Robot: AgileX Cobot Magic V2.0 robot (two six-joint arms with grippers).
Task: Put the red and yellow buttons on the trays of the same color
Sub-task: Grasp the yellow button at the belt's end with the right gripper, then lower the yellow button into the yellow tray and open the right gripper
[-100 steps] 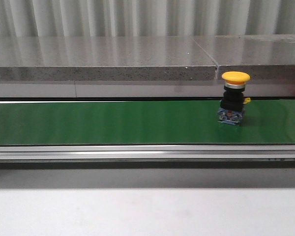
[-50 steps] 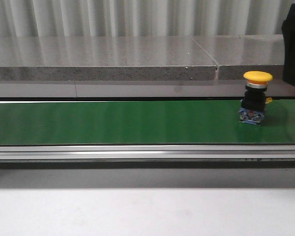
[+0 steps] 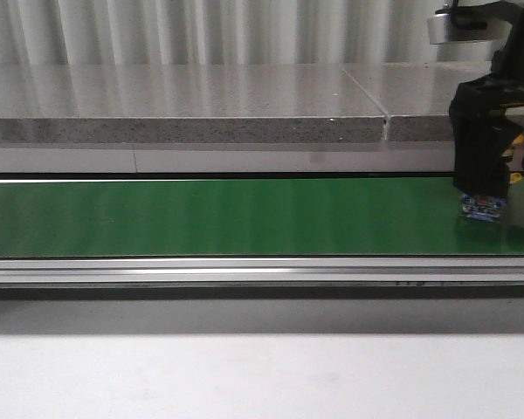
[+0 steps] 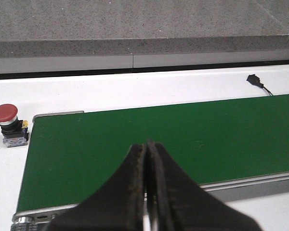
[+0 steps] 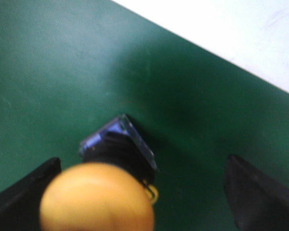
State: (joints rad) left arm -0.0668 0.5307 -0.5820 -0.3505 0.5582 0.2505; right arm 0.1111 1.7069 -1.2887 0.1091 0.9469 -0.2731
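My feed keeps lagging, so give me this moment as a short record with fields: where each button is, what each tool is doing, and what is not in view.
yellow button: yellow mushroom-head push button upright on the green conveyor belt, far right end
red button: red mushroom-head push button on the white table, just off the belt's end
right tool: right tool open, fingers either side of the yellow button, not closed on it
left tool: left tool shut, empty, above the belt
trays: none in view
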